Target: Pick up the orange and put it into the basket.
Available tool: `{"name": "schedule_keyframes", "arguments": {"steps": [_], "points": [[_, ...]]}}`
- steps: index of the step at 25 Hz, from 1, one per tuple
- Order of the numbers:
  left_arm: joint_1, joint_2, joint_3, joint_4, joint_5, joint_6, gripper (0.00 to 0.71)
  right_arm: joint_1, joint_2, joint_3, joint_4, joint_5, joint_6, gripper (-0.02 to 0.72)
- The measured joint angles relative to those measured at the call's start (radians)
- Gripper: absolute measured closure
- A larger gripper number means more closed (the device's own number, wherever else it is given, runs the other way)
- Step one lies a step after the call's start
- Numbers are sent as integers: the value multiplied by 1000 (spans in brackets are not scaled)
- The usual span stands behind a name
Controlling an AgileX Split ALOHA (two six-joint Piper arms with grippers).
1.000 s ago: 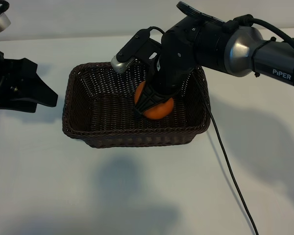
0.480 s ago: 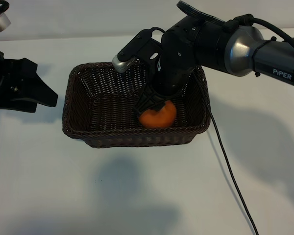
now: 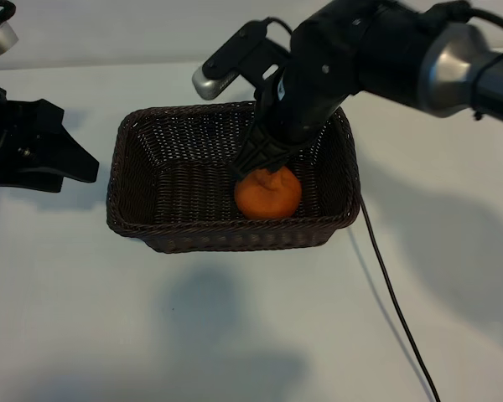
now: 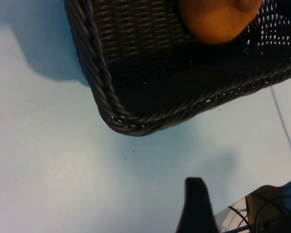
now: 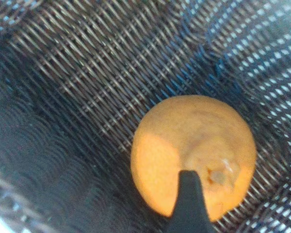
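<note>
Exterior: wicker basket [image 3: 193,180] sits on the white table [image 3: 235,335], long axis running across the view. Orange [image 3: 268,193] lies on the basket floor, right of the basket's centre, close to the near wall. Right gripper [image 3: 264,161] hangs over the basket just above the orange, pointing steeply down; fingers spread, nothing between them, tips at the fruit's top and not closed on it. Left gripper [image 3: 33,146] parked left of the basket, outside it; fingers apart, holding nothing. Black cable [image 3: 394,301] runs across the table right of the basket.

Left wrist: basket corner [image 4: 121,116] with braided rim; orange [image 4: 218,19] inside against the weave. One black fingertip [image 4: 196,204] visible, well clear of the basket.

Right wrist: orange [image 5: 194,150] on the woven basket floor [image 5: 77,97], knobby stem end facing up toward the camera. One finger [image 5: 189,204] overlaps the fruit's edge; no grip visible.
</note>
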Motion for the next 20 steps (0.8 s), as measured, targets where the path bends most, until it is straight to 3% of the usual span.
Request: {"name": "schedule_keyframes", "arguments": {"steps": [9, 20], "points": [[0, 0, 0, 0, -1, 0, 168, 0, -129, 0, 0, 89, 3, 325], [0, 0, 0, 0, -2, 0, 168, 0, -166, -1, -1, 161, 3, 335]]}}
